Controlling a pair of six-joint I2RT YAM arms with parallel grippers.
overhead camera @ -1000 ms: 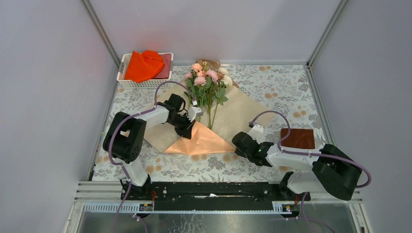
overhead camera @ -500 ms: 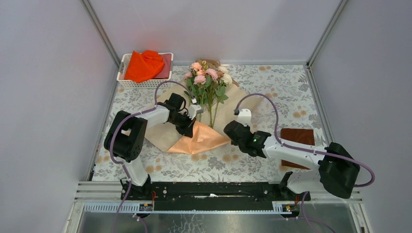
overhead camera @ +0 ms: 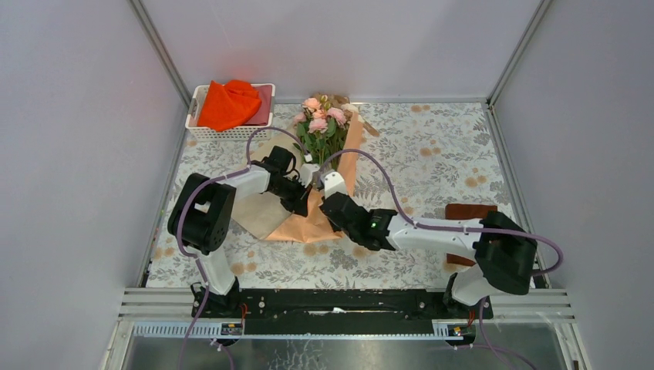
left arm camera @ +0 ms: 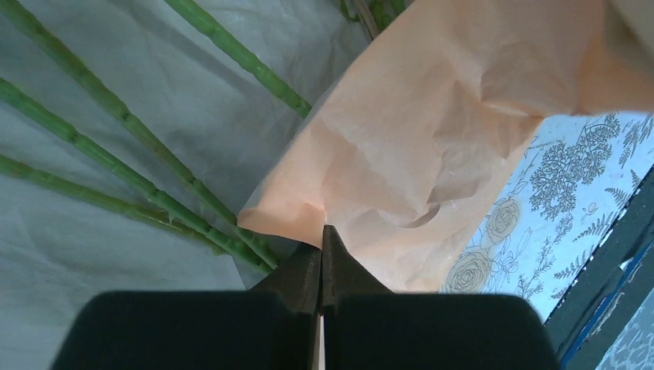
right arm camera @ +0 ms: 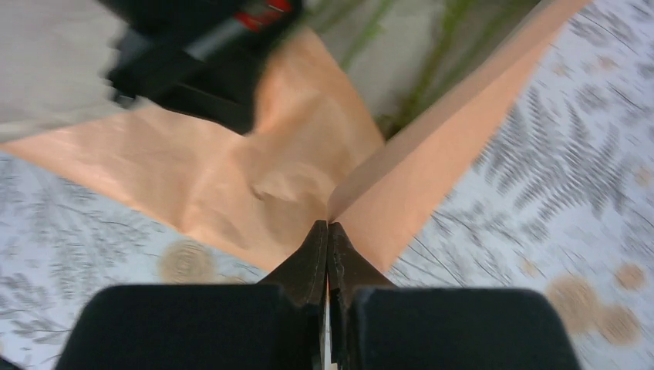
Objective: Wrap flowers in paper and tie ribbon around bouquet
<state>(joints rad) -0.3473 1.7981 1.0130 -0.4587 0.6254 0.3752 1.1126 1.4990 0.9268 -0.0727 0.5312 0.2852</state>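
Observation:
The flowers (overhead camera: 321, 123) lie with their pink and cream blooms at the back and their green stems (left arm camera: 131, 177) running toward me over the paper's beige-grey side (overhead camera: 305, 226). The sheet's right side is folded over the stems as a narrow flap (overhead camera: 352, 150). My left gripper (overhead camera: 303, 202) (left arm camera: 321, 231) is shut on a fold of the paper beside the stem ends. Just right of it, my right gripper (overhead camera: 328, 206) (right arm camera: 328, 226) is shut on the paper's edge (right arm camera: 262, 177). A thin tan strip (overhead camera: 371, 128) by the blooms may be the ribbon.
A white basket (overhead camera: 202, 132) with a bright orange-red cloth (overhead camera: 228, 103) stands at the back left. A brown pad (overhead camera: 467, 211) lies at the right, partly behind my right arm. The grey leaf-patterned mat (overhead camera: 432, 146) covers the table.
My right gripper shut on the paper's right side and drew it left over the stems, folding that flap in. The left gripper stayed pinched on the paper, barely moving.

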